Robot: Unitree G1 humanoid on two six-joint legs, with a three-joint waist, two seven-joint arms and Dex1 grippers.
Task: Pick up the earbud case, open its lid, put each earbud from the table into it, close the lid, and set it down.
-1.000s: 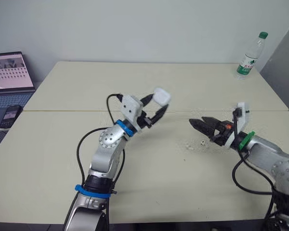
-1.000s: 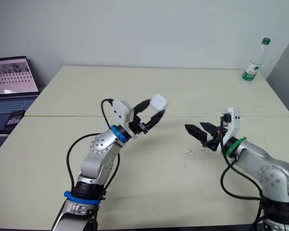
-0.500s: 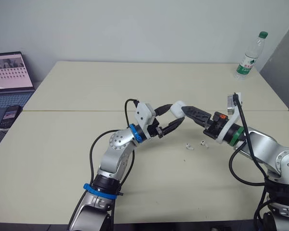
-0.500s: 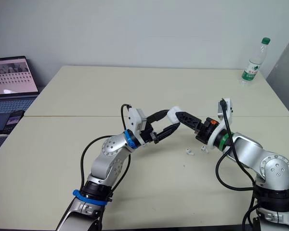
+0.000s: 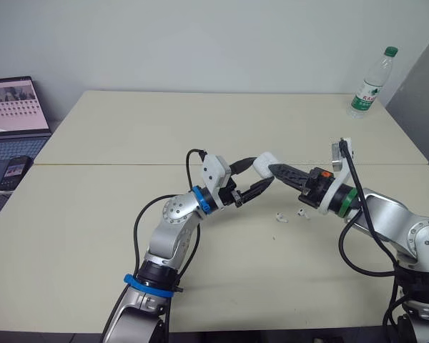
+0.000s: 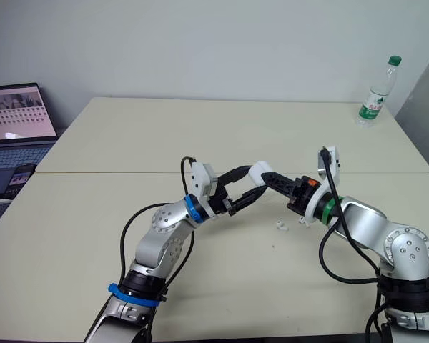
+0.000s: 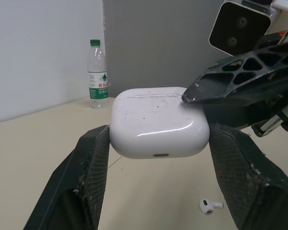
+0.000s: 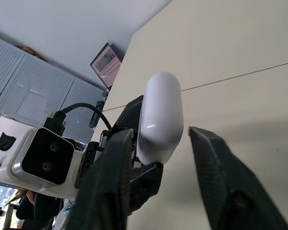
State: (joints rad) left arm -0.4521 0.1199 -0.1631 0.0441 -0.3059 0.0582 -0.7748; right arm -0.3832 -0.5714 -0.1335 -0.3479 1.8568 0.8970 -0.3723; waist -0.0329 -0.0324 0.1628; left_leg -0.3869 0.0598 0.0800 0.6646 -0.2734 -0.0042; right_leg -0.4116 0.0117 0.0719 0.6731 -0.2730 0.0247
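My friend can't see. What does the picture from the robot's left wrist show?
A white earbud case, lid shut, is squeezed between the left arm's two black fingers. The tip of a right arm's finger touches its top; one earbud lies on the table below, and a water bottle stands behind.

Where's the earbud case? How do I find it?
Look over the middle of the beige table. The case is the white rounded box held up in the left pincer. It is much bigger than the two tiny earbuds lying on the table nearby.
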